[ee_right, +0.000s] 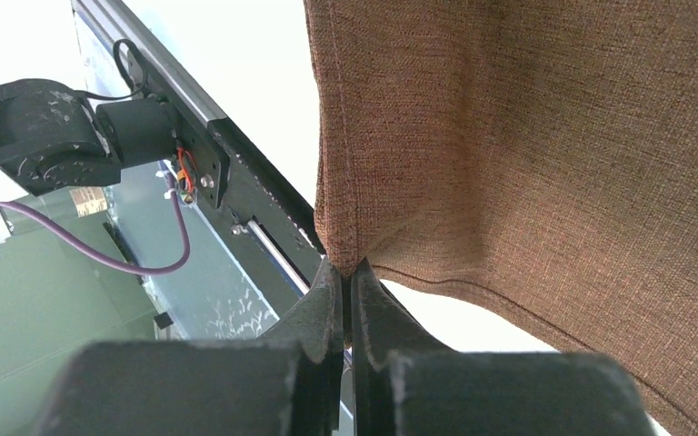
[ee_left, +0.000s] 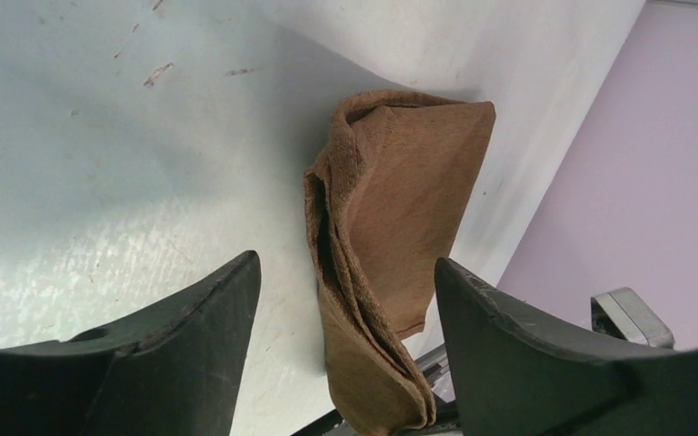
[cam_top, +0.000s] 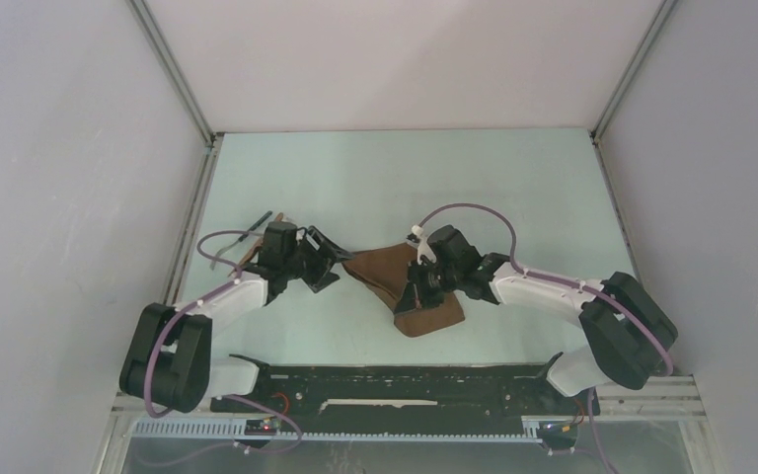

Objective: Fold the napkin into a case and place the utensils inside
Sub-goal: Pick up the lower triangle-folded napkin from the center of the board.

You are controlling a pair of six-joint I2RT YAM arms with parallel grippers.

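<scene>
The brown napkin [cam_top: 387, 269] lies folded in layers mid-table, its right part raised off the surface. My left gripper [cam_top: 341, 263] stands open at the napkin's left tip. In the left wrist view the layered fold [ee_left: 400, 200] stands on edge between the spread fingers of my left gripper [ee_left: 347, 263], touching neither. My right gripper [cam_top: 416, 286] is shut on the napkin's edge. The right wrist view shows my right gripper [ee_right: 350, 268] pinching a corner while the cloth [ee_right: 527, 136] hangs above it. Two utensils, a dark slim one [cam_top: 257, 223] and a reddish-brown one [cam_top: 247, 255], lie behind the left wrist, partly hidden.
A black rail [cam_top: 405, 380] runs along the near edge between the arm bases. Grey walls and aluminium frame posts [cam_top: 192, 212] close in the table on the left, right and back. A purple cable [cam_top: 464, 209] loops over the right wrist.
</scene>
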